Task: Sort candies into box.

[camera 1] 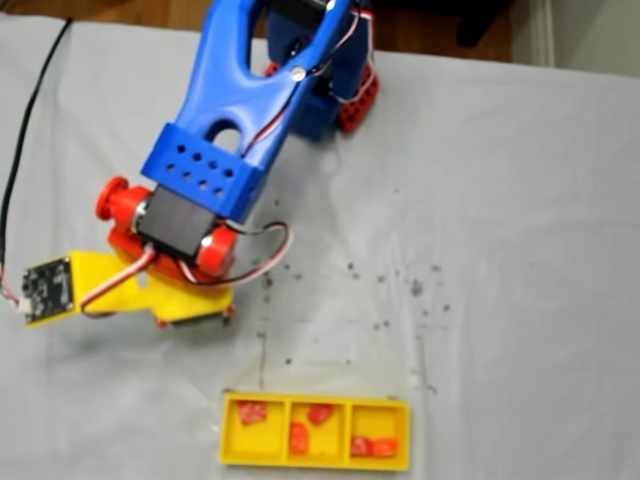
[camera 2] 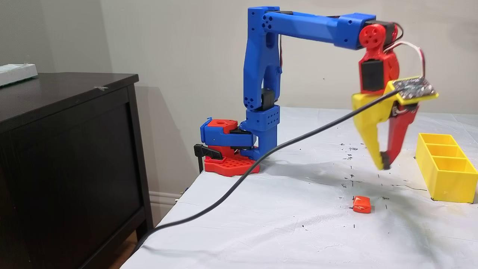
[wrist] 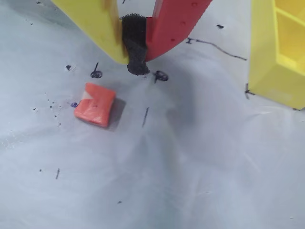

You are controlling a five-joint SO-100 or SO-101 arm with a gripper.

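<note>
Closest to the wrist camera, one small squarish orange-red wrapped candy (wrist: 95, 104) lies on the white cloth at seven o'clock from the yellow-and-red gripper (wrist: 138, 67), whose tips meet around only black padding, holding nothing. From the side, the gripper (camera 2: 384, 166) hangs above the candy (camera 2: 362, 204); opening wide before descending should help. Overhead, the long yellow three-compartment plastic tray (camera 1: 228, 432) holds five candies, though the arm hides the loose one.

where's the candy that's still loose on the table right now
The loose candy lies on the white table cover, outside the yellow box to its left in a fixed view. In the wrist view it sits lower left of the shut jaws.
</note>
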